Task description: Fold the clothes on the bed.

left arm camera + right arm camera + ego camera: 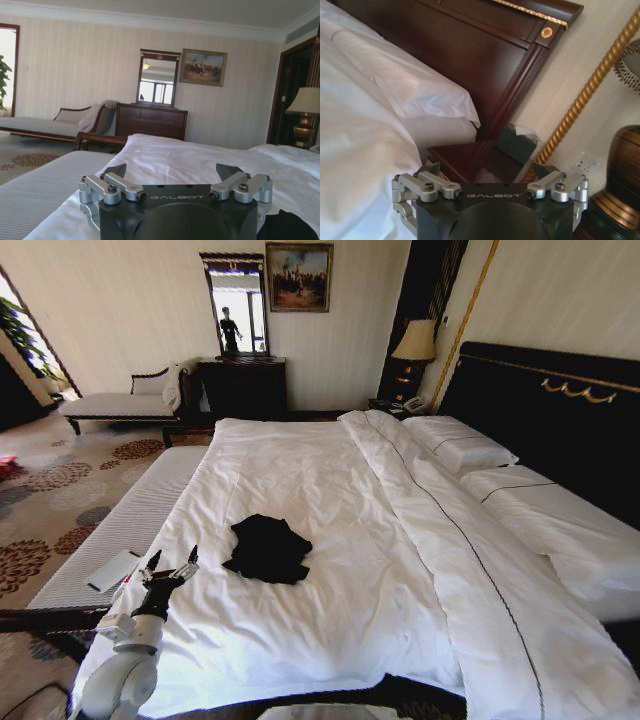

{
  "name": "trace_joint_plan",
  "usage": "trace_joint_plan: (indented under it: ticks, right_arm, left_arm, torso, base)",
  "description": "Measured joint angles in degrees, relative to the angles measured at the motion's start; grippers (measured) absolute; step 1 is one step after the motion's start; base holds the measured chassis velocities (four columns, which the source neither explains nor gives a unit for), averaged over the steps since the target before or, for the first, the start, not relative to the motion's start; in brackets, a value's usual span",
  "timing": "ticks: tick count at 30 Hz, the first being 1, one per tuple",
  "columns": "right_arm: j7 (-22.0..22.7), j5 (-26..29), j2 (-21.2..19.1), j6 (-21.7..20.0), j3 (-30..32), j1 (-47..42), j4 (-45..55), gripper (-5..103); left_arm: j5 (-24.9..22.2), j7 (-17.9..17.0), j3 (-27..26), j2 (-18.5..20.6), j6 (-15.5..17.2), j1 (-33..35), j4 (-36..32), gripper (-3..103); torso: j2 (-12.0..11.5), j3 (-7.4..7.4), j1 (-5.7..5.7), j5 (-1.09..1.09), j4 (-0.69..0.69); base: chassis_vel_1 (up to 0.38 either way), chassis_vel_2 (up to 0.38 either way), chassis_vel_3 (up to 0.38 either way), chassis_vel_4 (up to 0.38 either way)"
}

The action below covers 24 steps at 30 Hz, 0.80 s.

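Trouble is looming: left gripper [172,567] is hovering wide open and empty beside the crumpled T-shirt [266,549] — grabbing low risks bunching the duvet [330,490] too.

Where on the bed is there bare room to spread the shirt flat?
Bare duvet lies between the black T-shirt and the pillows, and toward the foot. It is tighter by the left gripper, jaws open, beside the shirt.

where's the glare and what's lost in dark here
Head view: daylight blows out the window at far left, the black T-shirt reads as a detail-less blob on the bright duvet, and straight edges bow. Left wrist view: doorway overexposed, left claw in shade. Right wrist view: headboard dim.
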Motion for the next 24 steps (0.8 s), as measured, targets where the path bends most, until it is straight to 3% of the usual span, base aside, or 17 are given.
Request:
trace_joint_plan:
  ticks: [10,16,24]
  right_arm:
    - [-4.8,4.5,1.0,4.1,0.7,-1.4,10.4,100]
    - [-12.2,7.6,0.0,8.5,-0.5,-0.3,14.3,100]
    - [-20.4,11.0,-3.1,7.9,-3.5,2.4,17.8,100]
  left_arm:
    - [0.5,0.0,-0.2,-0.4,0.0,0.6,-0.6,100]
    - [1.0,0.3,-0.4,-0.4,0.0,1.4,-1.5,100]
    - [2.3,1.0,-0.4,-0.6,-0.4,3.5,-2.9,100]
  torso:
    - [0.0,0.00,0.00,-0.01,-0.01]
    - [0.0,0.00,0.00,0.01,-0.01]
    - [0.0,0.00,0.00,0.01,0.00]
  base:
    - [0.000,0.000,0.000,0.000]
    - [0.000,0.000,0.000,0.000]
    - [0.000,0.000,0.000,0.000]
